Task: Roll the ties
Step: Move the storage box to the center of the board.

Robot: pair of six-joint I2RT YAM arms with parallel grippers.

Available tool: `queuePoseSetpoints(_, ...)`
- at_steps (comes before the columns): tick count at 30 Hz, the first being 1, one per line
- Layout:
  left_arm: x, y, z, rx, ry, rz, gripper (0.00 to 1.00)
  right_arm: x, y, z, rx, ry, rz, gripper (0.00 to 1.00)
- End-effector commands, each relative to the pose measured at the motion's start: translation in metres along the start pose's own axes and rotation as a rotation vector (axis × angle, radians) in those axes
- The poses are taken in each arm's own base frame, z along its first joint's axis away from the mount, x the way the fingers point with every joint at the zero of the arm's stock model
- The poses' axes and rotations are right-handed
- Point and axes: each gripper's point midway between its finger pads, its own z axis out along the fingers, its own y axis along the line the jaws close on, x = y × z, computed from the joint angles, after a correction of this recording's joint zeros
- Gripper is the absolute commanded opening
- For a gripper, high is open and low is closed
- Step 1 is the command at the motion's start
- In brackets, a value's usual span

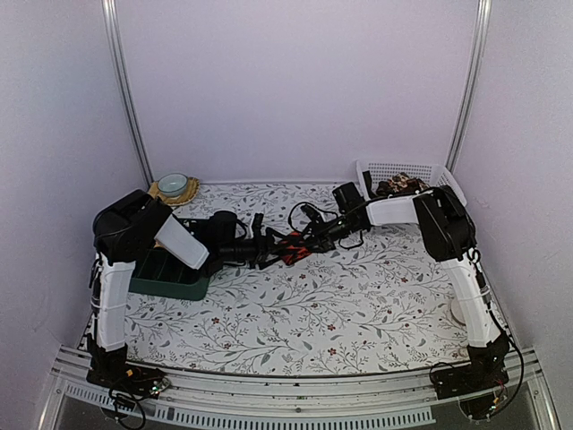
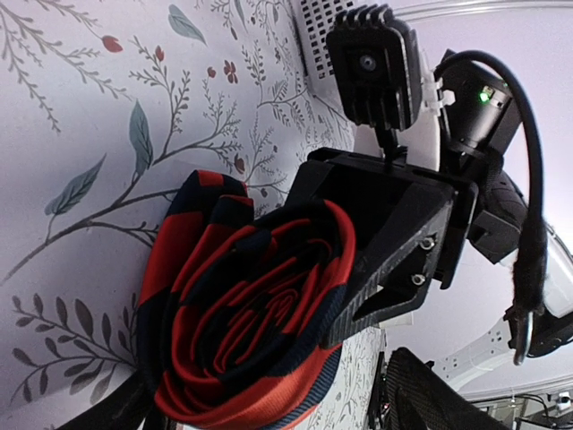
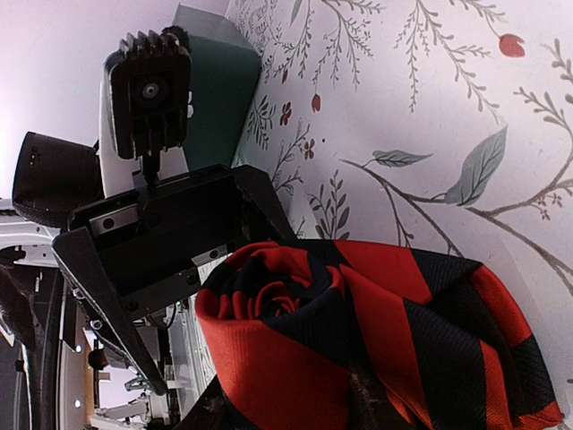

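The red and black striped tie is wound into a coil and sits on the worktop near its middle, between my two hands. The left hand stands spread wide around one end of the coil. I see no squeeze in the fabric there, so I judge it as released. The right hand lies against the other side of the coil, and is closing on it.

My worry is that the coil opens again. The layers look loose, and if the right hand catches only the outer wraps, the inner turns may slide out when one hand leaves. The two hands are also very near each other, so a small wrong move may knock one into the other.

The left wrist view shows the spiral and how slack it is. The right wrist view shows the broad outer wrap and the left hand's wide jaws. Only the top view shows another brown-patterned tie in the white basket, but there the coil is just a small patch
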Motion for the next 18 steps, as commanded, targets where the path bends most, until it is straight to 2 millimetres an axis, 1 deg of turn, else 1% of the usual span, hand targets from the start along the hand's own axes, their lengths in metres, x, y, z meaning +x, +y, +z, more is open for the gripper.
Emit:
queuePoseSetpoints(1, 0.007, 0.005, -0.003, 0.024, 0.012, -0.023, 0.78, 0.025, -0.044, 0.023, 0.023, 0.038, 0.111, 0.34)
queuePoseSetpoints(7, 0.01, 0.002, -0.002, 0.059, 0.011, -0.044, 0.78, 0.029, -0.039, 0.033, -0.016, 0.045, 0.136, 0.33)
queuePoseSetpoints(15, 0.012, -0.011, -0.001, 0.111, 0.005, -0.06, 0.78, 0.033, -0.032, 0.035, -0.077, 0.028, 0.187, 0.33)
queuePoseSetpoints(18, 0.012, -0.015, -0.001, 0.126, 0.005, -0.061, 0.75, 0.029, -0.027, 0.034, -0.106, 0.005, 0.176, 0.33)
